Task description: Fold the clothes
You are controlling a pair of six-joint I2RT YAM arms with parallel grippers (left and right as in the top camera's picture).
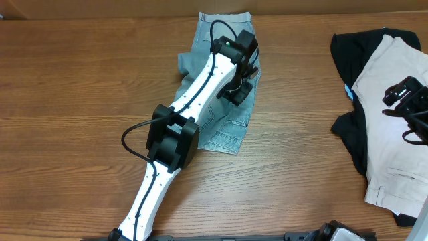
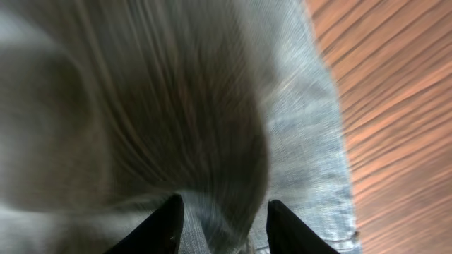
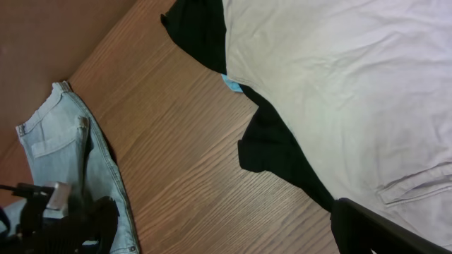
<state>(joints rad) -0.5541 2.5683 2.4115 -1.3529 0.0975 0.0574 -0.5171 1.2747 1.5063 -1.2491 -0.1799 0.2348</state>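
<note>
No text, label, brand or number can be read anywhere.

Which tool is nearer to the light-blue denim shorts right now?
Left. The left tool is directly over the denim shorts, down at the fabric. The right tool is far off to the side, above the cream trousers.

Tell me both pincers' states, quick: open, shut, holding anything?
Left pincer: fingers partly apart on the denim shorts; grip cannot be told.
Right pincer: open, empty, above the beige trousers.
</note>
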